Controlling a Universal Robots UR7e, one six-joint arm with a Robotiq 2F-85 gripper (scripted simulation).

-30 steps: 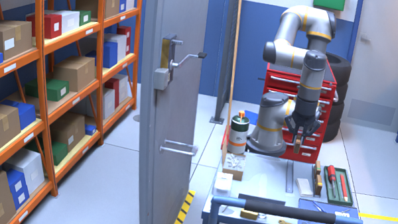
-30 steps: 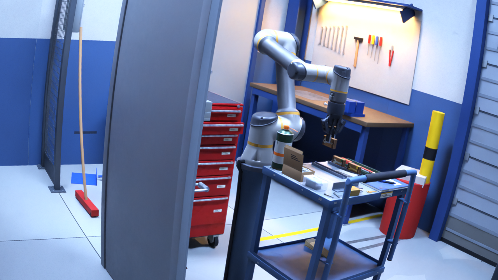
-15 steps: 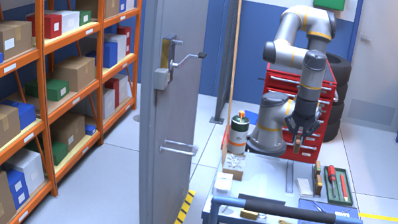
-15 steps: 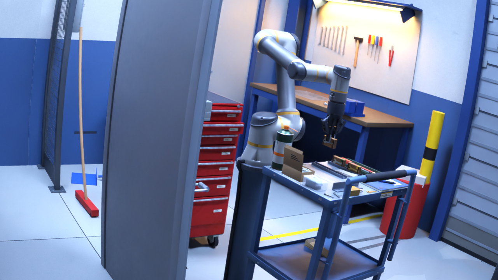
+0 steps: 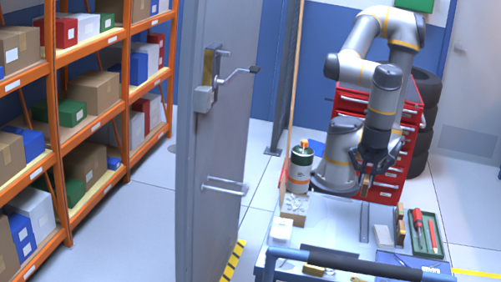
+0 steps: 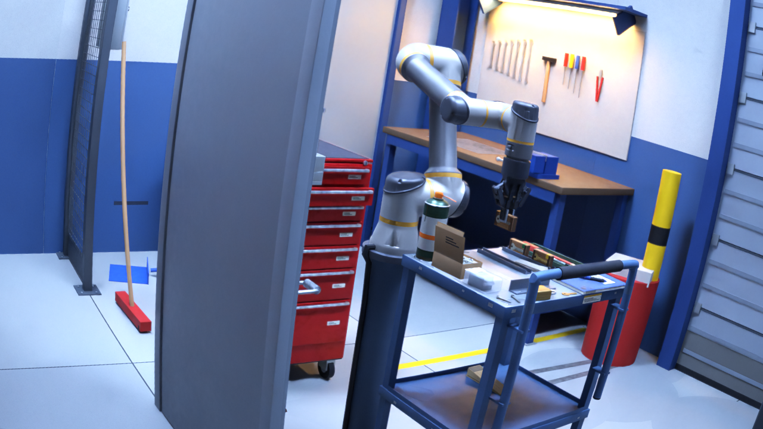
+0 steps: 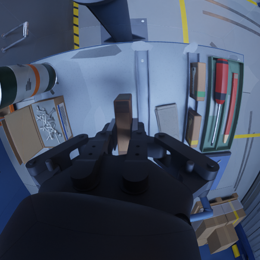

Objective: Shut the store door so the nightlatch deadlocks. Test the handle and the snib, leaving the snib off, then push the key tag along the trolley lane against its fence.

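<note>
The grey store door (image 5: pixel 211 142) stands ajar, left of the trolley. Its lever handle (image 5: pixel 236 75) and the nightlatch box (image 5: pixel 203 99) sit on its edge side. I hold a brown wooden block (image 7: pixel 123 121) in my closed gripper (image 7: pixel 123 132), hanging above the trolley top (image 5: pixel 367 185) (image 6: pixel 506 220). A grey rail (image 7: pixel 142 85) runs along the tray just beside the block. A flat grey tag (image 7: pixel 167 120) lies on the tray between the rail and a thin fence strip (image 7: pixel 188 82). Two more brown blocks (image 7: pixel 198 80) (image 7: pixel 194 127) lie right of that strip.
The blue trolley (image 6: pixel 501 299) has a padded handle (image 5: pixel 359 263) at its near end. A spray can (image 5: pixel 301 167), an open box of screws (image 7: pixel 48 120) and a green tray with a screwdriver (image 7: pixel 220 97) sit on it. A red tool chest (image 6: pixel 331 256) stands behind.
</note>
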